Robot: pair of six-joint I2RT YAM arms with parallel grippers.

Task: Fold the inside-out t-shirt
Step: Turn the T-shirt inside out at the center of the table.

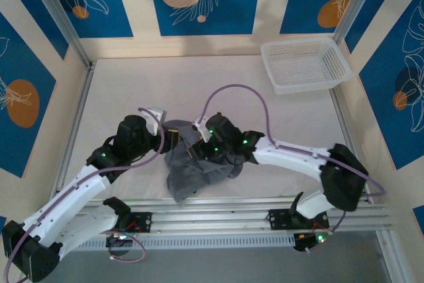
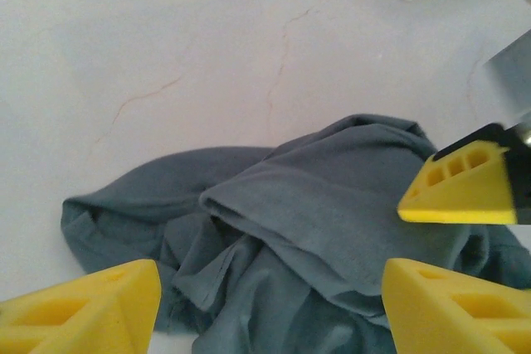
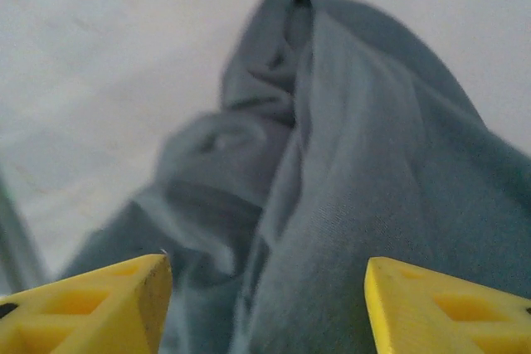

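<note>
The inside-out t-shirt point(image 1: 193, 170) is a dark grey crumpled heap near the table's front edge, between the two arms. My left gripper point(image 1: 174, 138) hovers over its upper left part, and my right gripper point(image 1: 195, 150) over its upper middle. In the left wrist view the t-shirt point(image 2: 315, 205) lies bunched in folds under my left gripper point(image 2: 270, 312), whose yellow fingers point(image 2: 83, 308) stand wide apart with nothing pinched. A yellow finger point(image 2: 465, 192) of the right gripper pokes in from the right. In the right wrist view my right gripper point(image 3: 265, 304) is open above the t-shirt point(image 3: 373, 188).
A white plastic mesh basket point(image 1: 305, 64) stands at the back right of the white table point(image 1: 132, 91). Metal frame posts rise at the back corners. Aluminium rails point(image 1: 218, 217) carrying the arm bases run along the near edge.
</note>
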